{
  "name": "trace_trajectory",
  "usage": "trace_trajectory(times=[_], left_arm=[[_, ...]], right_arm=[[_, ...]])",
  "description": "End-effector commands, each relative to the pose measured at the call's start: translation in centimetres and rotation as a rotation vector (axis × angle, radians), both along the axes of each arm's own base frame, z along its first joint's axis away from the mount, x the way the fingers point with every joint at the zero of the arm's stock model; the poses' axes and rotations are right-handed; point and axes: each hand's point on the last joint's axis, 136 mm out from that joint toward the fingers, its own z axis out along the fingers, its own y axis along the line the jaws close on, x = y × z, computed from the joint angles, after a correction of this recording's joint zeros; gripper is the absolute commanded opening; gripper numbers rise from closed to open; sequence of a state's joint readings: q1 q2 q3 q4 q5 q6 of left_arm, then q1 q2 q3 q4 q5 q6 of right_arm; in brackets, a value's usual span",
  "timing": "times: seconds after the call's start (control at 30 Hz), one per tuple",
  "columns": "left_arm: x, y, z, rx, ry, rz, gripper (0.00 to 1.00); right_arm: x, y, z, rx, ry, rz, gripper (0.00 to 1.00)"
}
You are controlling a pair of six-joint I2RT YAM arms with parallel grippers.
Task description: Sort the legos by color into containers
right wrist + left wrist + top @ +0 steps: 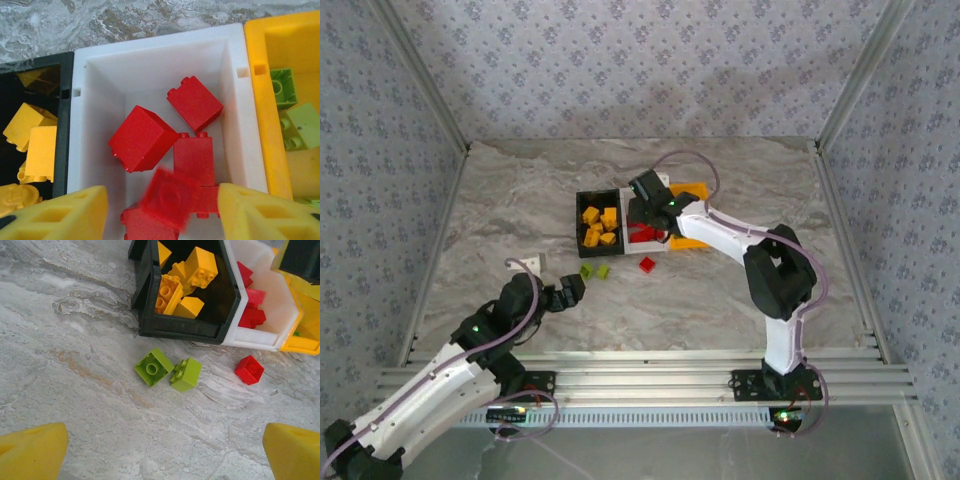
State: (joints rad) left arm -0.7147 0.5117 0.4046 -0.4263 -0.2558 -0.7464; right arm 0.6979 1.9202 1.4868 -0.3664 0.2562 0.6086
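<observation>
My right gripper (655, 205) (162, 215) hovers open over the white bin (150, 65), which holds several red bricks. A blurred red brick (167, 197) lies loose between its fingers, touching neither. The black bin (579, 220) (180, 332) holds yellow-orange bricks (200, 267). Lime green bricks (282, 87) lie in the orange-yellow bin (260, 100). On the table in front of the bins lie two lime green bricks (153, 367) (186, 374) and one red brick (249, 369) (647, 264). Raised and short of the green pair, my left gripper (570, 290) (165, 450) is open and holds nothing.
The three bins stand side by side in the middle of the marbled table: black left, white centre, orange-yellow (695, 190) right. A small white part sits on the left arm. Metal rails frame the table edges.
</observation>
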Motion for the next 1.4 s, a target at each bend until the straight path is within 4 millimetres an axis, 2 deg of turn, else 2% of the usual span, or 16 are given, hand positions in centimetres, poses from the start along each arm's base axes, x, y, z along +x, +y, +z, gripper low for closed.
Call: trace_trajectory(times=[0.0,0.1,0.3,0.47,0.6,0.8,0.9,1.2,1.37], left_arm=[[-0.1,0.5,-0.2,0.012,0.008,0.02,1.0],[-0.1,0.4,-0.1,0.007,0.006,0.022,1.0],[0.1,0.4,0.0,-0.002,0.001,0.027,1.0],[0.1,0.3,0.1,-0.007,0.001,0.028,1.0],[0.1,0.3,-0.2,-0.008,0.011,0.029,1.0],[-0.1,0.4,-1.0,-0.011,0.032,0.038,1.0],[-0.3,0.5,-1.6,-0.01,0.045,0.041,1.0],[-0.3,0.6,-1.7,-0.008,0.043,0.044,1.0],[-0.2,0.7,-1.7,-0.007,0.038,0.049,1.0]], right_arm=[[-0.2,-0.4,2.8,0.003,-0.05,0.0,0.65],[-1.7,-0.5,3.6,0.04,-0.065,0.012,0.66],[-6.4,-0.7,3.2,0.074,-0.071,0.042,0.67],[-10.2,-0.9,1.2,0.082,-0.05,0.067,0.67],[-11.9,-0.9,-0.3,0.046,-0.047,0.096,0.7],[-12.5,-0.7,-5.1,-0.005,0.05,0.092,0.72],[-12.2,-0.3,-6.7,-0.035,0.08,0.095,0.73],[-11.0,-0.9,-10.3,-0.133,0.126,0.041,0.73],[-10.2,-0.8,-11.4,-0.181,0.124,0.028,0.7]])
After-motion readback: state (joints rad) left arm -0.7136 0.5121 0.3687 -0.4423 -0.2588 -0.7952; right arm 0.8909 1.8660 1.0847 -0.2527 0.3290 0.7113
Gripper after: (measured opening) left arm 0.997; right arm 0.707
